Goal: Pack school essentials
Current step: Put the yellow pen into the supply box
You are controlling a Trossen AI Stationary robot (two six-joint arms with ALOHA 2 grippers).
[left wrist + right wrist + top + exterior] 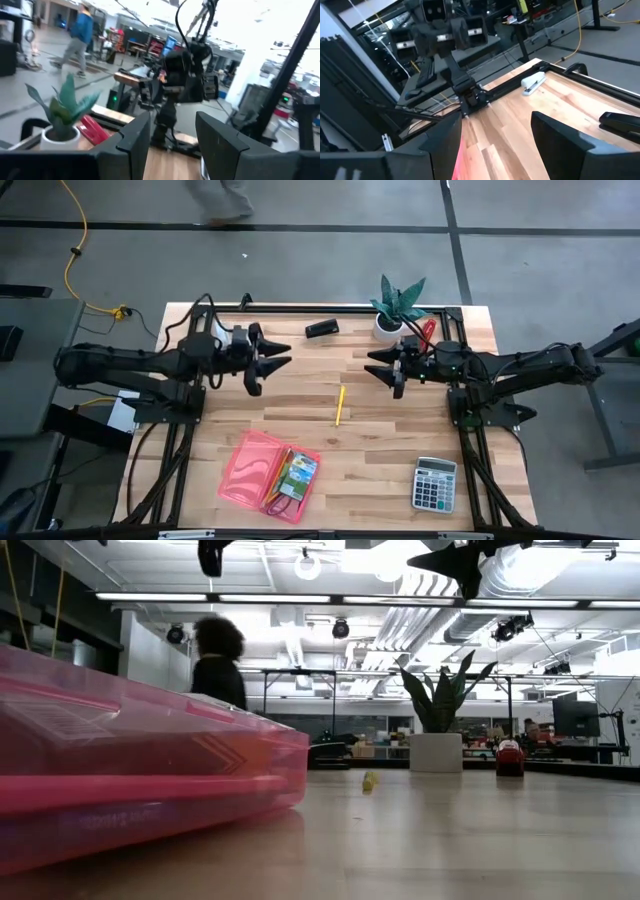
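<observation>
A yellow pencil (339, 406) lies flat on the bare wood mid-table; its end (369, 781) shows in the low view. An open pink case (262, 470) lies near the near edge and holds a green-blue box (298, 470) and other small items; it fills the left of the low view (130, 780). My left gripper (277, 358) hovers open above the table, left of centre and pointing right. My right gripper (383, 370) hovers open right of centre, pointing left. They face each other, with the pencil below and between them. Scissors' handles are visible in the case.
A potted plant (395, 308) stands at the far edge with a red oblong object (428, 332) beside it. A black stapler (322, 328) and a white stapler (535, 82) lie near the far edge. A grey calculator (435, 483) sits near right. A person (218, 665) walks behind the table.
</observation>
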